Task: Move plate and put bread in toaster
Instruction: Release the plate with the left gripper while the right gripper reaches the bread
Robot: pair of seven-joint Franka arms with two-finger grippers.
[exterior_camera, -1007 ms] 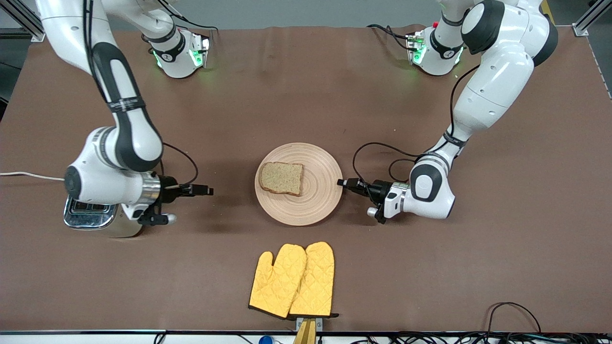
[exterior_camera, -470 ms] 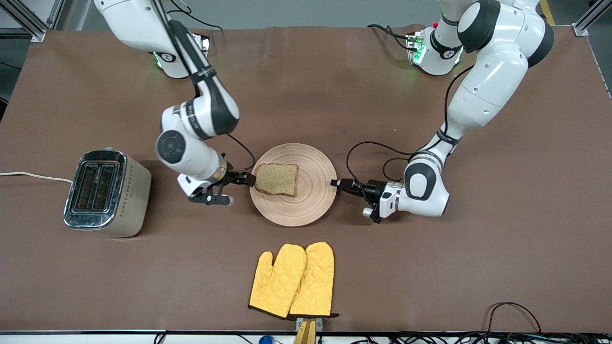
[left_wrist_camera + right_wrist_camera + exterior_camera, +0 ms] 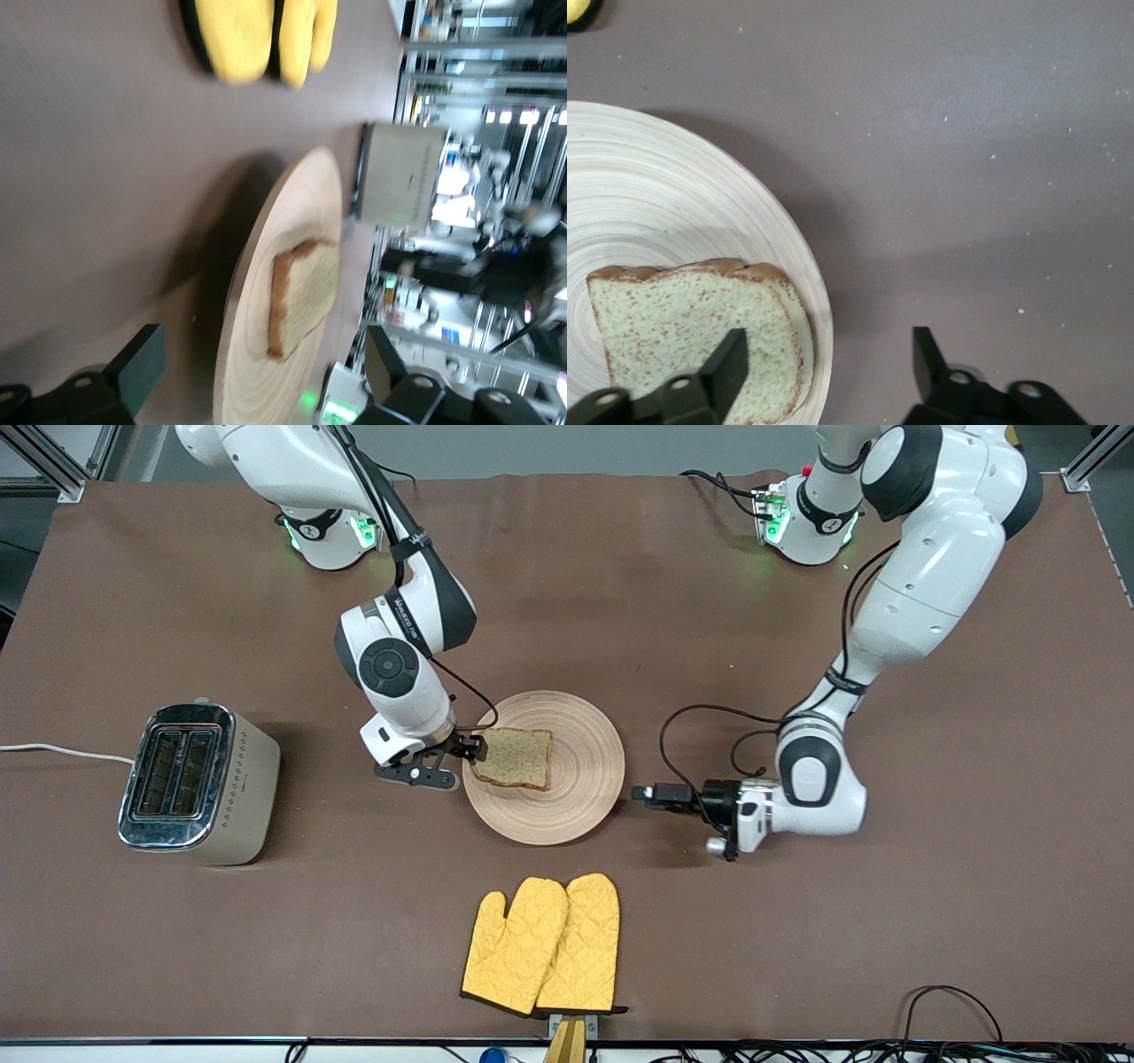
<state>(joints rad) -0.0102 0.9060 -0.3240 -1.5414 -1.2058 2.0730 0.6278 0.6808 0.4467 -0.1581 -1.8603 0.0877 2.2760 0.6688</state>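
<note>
Seen from the high front camera, a round, shallow, pale beige wooden plate (image 3: 576,797) with ring grooves lies at the middle of a brown table (image 3: 797,939). A single slice of brown speckled wholegrain bread (image 3: 512,757) lies flat on the plate, toward its nine o'clock rim.

A boxy cream-beige two-slot toaster (image 3: 197,784) with a shiny chrome top stands upright at nine o'clock from the plate, well apart from it, toward the right arm's end of the table. Both slots are empty, and a white power cord (image 3: 53,751) runs off from it. A pair of quilted yellow oven mitts (image 3: 542,946) lies at six o'clock from the plate, nearer to the camera.

The right gripper (image 3: 474,748) is low at the plate's nine o'clock rim. Its hand is released and grasps nothing. In the right wrist view its black fingers (image 3: 726,363) stand apart, one over the bread (image 3: 682,336) and the other over bare table just off the plate (image 3: 673,195).

The left gripper (image 3: 645,793) is low over the table between three and four o'clock from the plate, just beside the rim and pointing at it. Its hand is also released and empty. In the left wrist view its fingers (image 3: 142,367) are spread wide, facing the plate (image 3: 257,354) and bread (image 3: 306,297).
</note>
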